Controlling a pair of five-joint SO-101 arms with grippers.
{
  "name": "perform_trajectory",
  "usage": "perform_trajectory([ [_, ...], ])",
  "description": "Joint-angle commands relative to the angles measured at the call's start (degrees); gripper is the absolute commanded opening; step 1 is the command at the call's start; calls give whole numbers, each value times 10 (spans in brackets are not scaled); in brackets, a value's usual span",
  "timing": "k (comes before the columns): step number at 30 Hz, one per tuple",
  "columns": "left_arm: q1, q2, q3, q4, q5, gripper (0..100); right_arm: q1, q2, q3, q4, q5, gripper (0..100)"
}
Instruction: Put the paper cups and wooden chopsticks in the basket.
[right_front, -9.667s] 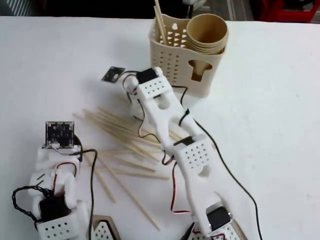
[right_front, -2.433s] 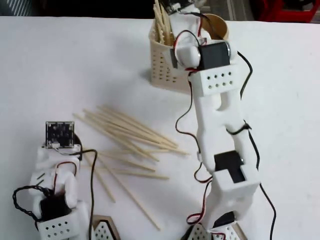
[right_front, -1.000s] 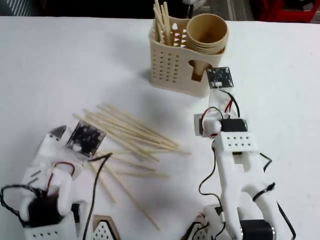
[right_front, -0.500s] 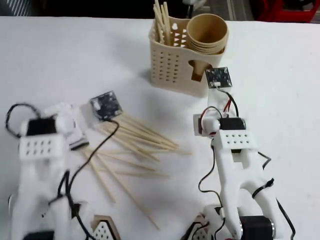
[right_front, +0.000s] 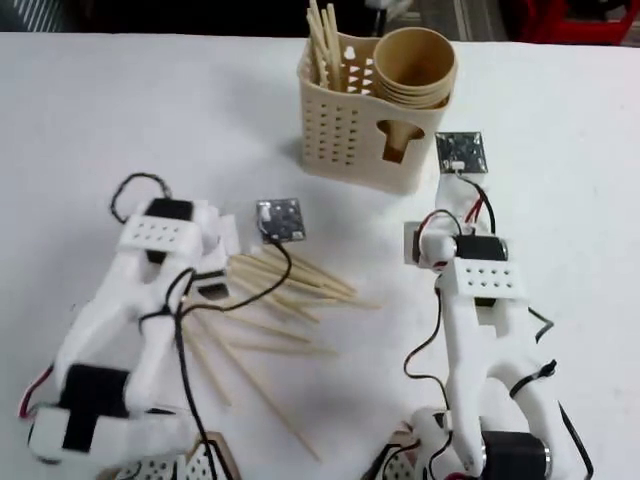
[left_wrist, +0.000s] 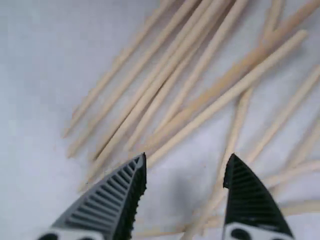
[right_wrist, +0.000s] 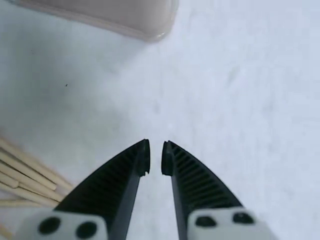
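Left wrist view: left fingers (left_wrist: 120, 200) spread over wooden chopsticks (left_wrist: 200, 85); right fingers (right_wrist: 125, 175) near-closed over table (right_wrist: 240, 75).

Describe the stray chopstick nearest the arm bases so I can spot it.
Start at the cream basket at the far side, then drop to the loose chopsticks fanned in front of it. The stray chopstick runs diagonally out of that pile toward the arm bases, its near end alone on bare table, while the others overlap.
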Motion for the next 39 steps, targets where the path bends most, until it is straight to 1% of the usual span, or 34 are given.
perform_trajectory([
  [1, 27, 51, -29, -53, 16, 253, 7, -1, -4, -7, -3, 52],
  [7, 24, 141, -105, -56, 17, 250, 7, -1, -4, -7, -1, 52],
  [10, 27, 184, -141, -55, 30, 213, 7, -1, -4, -7, -1, 52],
  [14, 36, 212, -158, -55, 31, 159, 8, -1, -4, -7, -1, 52],
  [20, 43, 211, -153, -54, 29, 76, 8, -1, -4, -8, -1, 52],
  [24, 44, 210, -159, -17, 29, 27, 9, -1, -3, -20, -1, 52],
  [31, 53, 201, -158, 38, 32, 22, 9, -1, -2, -20, -1, 52],
  [34, 51, 159, -154, 61, 33, 22, 9, -1, -2, -20, -1, 52],
  [39, 52, 59, -153, 122, 34, 22, 9, -1, -2, -20, -1, 53],
])
